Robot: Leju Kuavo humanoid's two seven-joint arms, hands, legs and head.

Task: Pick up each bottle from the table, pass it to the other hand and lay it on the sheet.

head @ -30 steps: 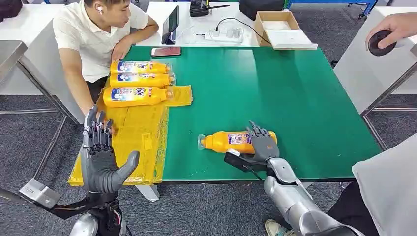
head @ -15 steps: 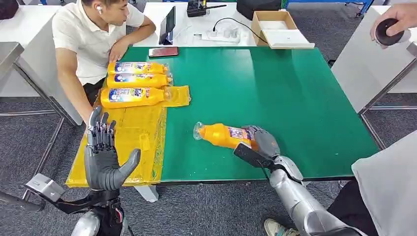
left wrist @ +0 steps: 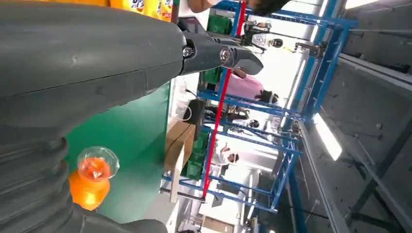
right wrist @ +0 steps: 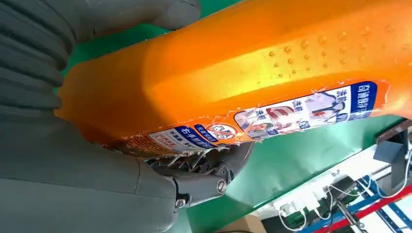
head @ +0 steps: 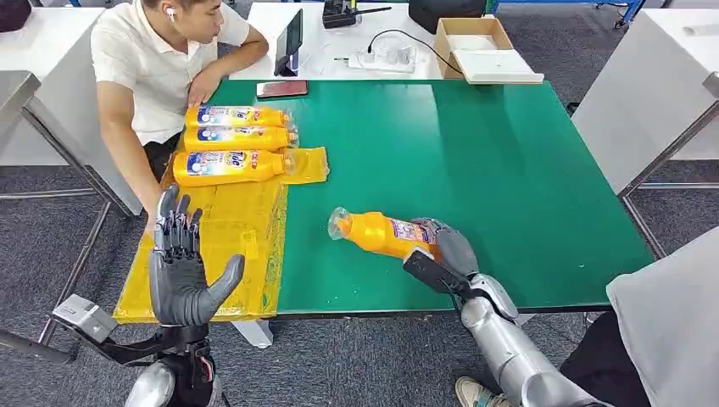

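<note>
Head view: right hand (head: 448,248) fingers clamped on orange bottle (head: 381,233), cap end tilted off green tabletop (head: 509,170) toward left hand (head: 180,271), fingers apart, likely awaiting handover.

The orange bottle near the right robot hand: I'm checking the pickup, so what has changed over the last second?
The right robot hand closed around the orange bottle and now grips it, cap end tilted up and shifted towards the sheet. A person's hand with a dark object at the far right has gone. The left robot hand stays raised and open; three bottles stay on the yellow sheet.
</note>
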